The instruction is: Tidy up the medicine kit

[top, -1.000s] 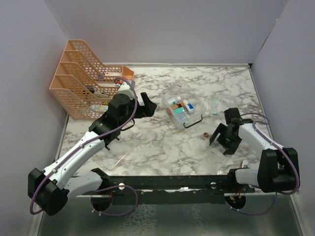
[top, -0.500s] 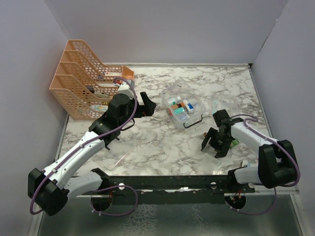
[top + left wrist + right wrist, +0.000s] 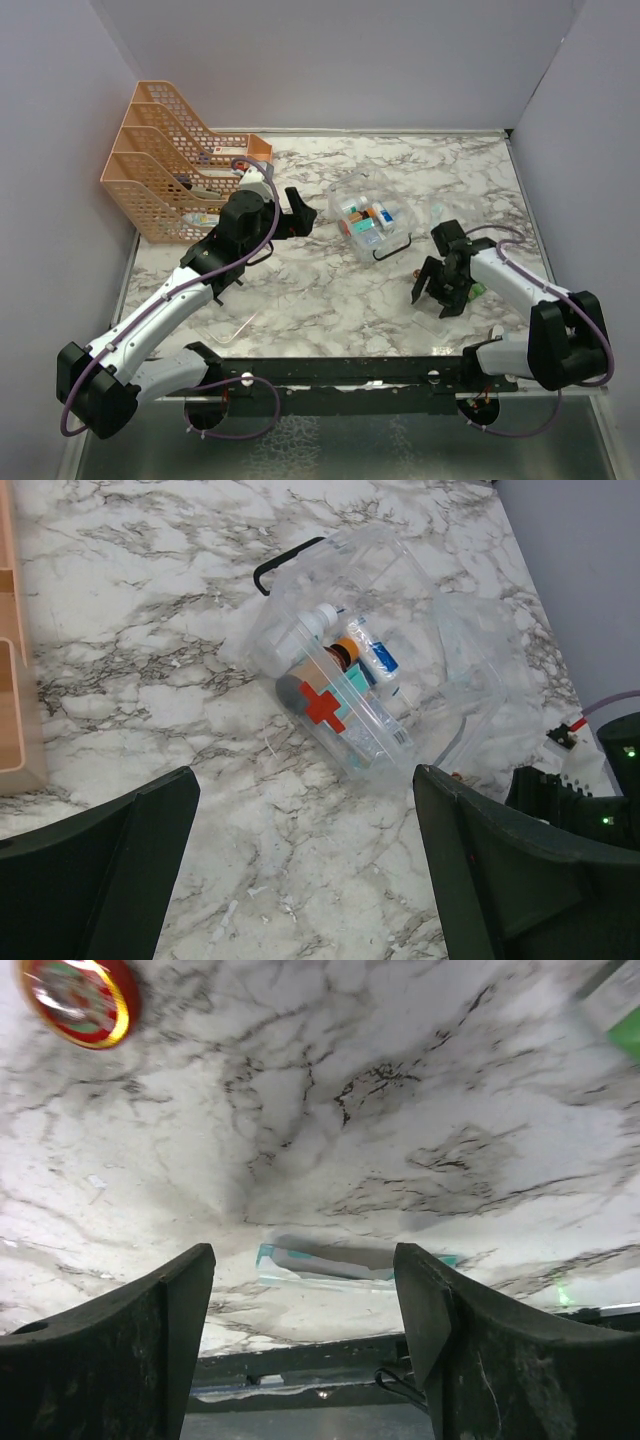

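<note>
Jaws on the left arm [image 3: 235, 230] stand wide apart and grip nothing, hovering above the marble bench [image 3: 320, 290] just left of the medicine kit [image 3: 340, 695]. The kit sits on the bench near its middle and holds small bottles and has a red cross [image 3: 322, 705] on its clear wall. Its black handle [image 3: 285, 562] is on the near right side. Jaws on the right arm [image 3: 500, 275] are also spread and empty, low over a thin clear strip [image 3: 340, 1263]. A round red-and-gold disc [image 3: 80, 1000] lies just beyond them.
</note>
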Available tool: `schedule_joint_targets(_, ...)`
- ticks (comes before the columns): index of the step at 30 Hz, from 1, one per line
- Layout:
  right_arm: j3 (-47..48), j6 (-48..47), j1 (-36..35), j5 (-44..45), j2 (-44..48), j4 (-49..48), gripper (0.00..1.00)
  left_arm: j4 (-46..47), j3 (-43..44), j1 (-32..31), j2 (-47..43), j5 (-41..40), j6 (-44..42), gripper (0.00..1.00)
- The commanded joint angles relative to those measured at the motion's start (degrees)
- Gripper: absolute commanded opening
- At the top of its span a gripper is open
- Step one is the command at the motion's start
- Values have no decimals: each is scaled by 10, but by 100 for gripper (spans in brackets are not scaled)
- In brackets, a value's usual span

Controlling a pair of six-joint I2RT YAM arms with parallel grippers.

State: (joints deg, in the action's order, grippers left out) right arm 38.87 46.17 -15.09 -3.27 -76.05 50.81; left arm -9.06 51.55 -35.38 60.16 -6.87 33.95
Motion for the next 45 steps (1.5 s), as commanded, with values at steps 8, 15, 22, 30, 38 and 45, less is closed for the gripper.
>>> schedule_joint_targets(8,-3,44,-11,44,62,43,78,8,4,-1,4,18,-13,91)
schedule_joint_targets(15,-23,33,-17,-2,56,29,82,7,0,-1,5,24,-12,91)
schedule_joint_targets(22,-54,54,-31,-85,56,-16,81,5,-5,0,3,24,-9,91)
schedule_joint_targets(30,-79,126,-38,-170,64,-119,73,1,0,0,4,20,-12,91)
schedule_joint_targets(38,-58,129,-39,-188,83,-187,69,-9,9,-1,2,14,-18,91)
schedule_joint_targets(45,-36,-9,-53,-103,104,-133,65,-12,8,0,-5,13,-16,91)
